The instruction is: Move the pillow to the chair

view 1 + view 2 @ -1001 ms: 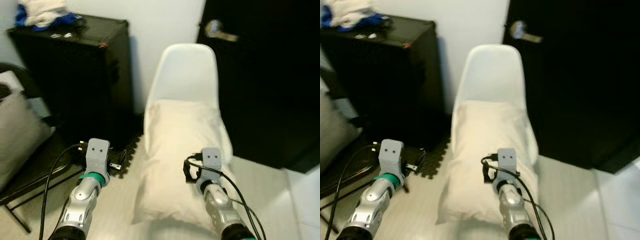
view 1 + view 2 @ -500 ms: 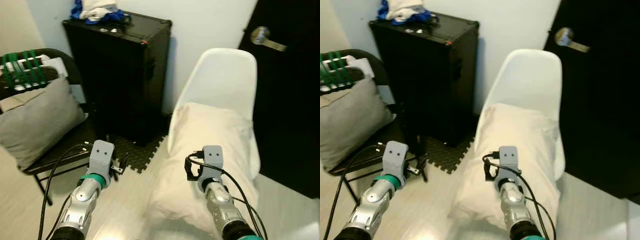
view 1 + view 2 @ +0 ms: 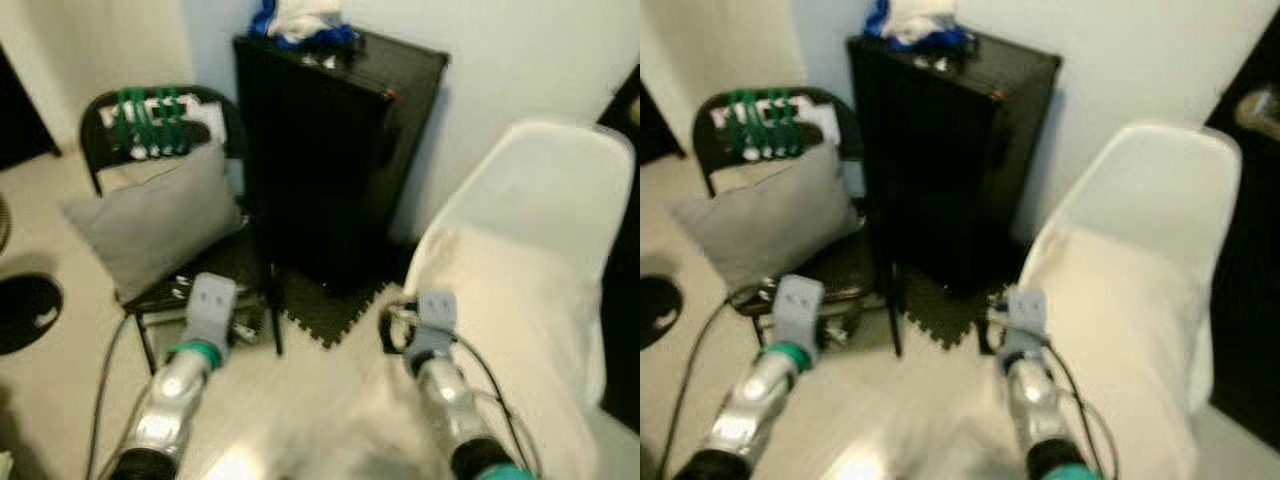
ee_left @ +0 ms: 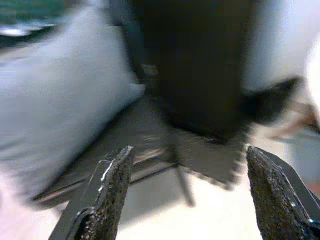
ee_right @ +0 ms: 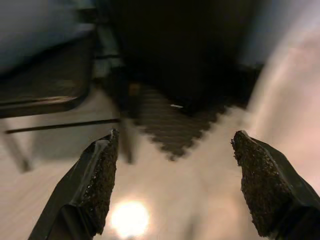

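A cream pillow point(image 3: 520, 330) lies on the white shell chair point(image 3: 545, 180) at the right. A grey pillow point(image 3: 155, 215) leans on the seat of a black folding chair point(image 3: 150, 120) at the left; it also appears blurred in the left wrist view as the grey pillow point(image 4: 55, 95). My left gripper point(image 4: 192, 195) is open, held low in front of the folding chair. My right gripper point(image 5: 175, 190) is open too, hanging over the floor beside the cream pillow, with nothing between its fingers point(image 5: 95, 185).
A tall black cabinet point(image 3: 335, 150) stands against the wall between the two chairs, with blue and white cloth point(image 3: 300, 20) on top. Black foam floor tiles point(image 3: 335, 310) lie at its foot. A dark round object point(image 3: 25, 310) sits on the floor at far left.
The camera has swung left: the folding chair with the grey pillow is now nearer the middle, the white chair has slid to the right edge. Both grippers stay open and empty.
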Tool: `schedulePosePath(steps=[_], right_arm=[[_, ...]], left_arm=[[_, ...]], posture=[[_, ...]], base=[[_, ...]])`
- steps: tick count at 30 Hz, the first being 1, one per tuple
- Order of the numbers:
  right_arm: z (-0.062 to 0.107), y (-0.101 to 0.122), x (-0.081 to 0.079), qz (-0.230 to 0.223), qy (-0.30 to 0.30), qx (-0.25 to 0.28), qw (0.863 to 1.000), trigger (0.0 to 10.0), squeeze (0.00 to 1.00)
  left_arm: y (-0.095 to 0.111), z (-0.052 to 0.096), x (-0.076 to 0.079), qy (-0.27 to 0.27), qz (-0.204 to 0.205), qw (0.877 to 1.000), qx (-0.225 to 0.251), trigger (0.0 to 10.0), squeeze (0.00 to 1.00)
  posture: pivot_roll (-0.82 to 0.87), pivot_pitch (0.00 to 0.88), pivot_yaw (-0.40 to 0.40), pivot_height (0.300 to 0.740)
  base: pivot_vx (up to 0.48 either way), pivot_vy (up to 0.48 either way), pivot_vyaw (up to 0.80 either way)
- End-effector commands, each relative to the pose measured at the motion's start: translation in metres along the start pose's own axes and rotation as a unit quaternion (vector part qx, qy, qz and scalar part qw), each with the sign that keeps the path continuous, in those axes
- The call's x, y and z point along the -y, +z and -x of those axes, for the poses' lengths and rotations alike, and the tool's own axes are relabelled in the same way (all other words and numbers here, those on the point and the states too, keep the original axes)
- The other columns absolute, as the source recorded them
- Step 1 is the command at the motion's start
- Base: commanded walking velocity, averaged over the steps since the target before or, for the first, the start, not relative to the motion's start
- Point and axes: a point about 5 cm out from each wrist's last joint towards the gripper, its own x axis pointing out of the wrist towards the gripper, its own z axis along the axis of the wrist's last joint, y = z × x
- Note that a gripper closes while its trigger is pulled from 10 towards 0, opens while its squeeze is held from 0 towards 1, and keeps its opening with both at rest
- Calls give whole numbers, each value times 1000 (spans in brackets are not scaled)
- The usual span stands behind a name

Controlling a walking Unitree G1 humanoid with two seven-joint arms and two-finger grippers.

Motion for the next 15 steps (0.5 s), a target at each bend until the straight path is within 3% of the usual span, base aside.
schedulePosePath(steps=[1, 15], right_arm=[[3, -7, 3, -6, -7, -10, 1000, 10000, 0], [5, -9, 5, -10, -12, -11, 1000, 10000, 0]], left_arm=[[-12, 6, 5, -6, 7, 1000, -22, 10000, 0], [-15, 4, 8, -22, -2, 999, -41, 10000, 0]], posture=[[75, 0, 27, 740], [78, 7, 42, 740]], base=[[0, 0, 800], [0, 0, 800]])
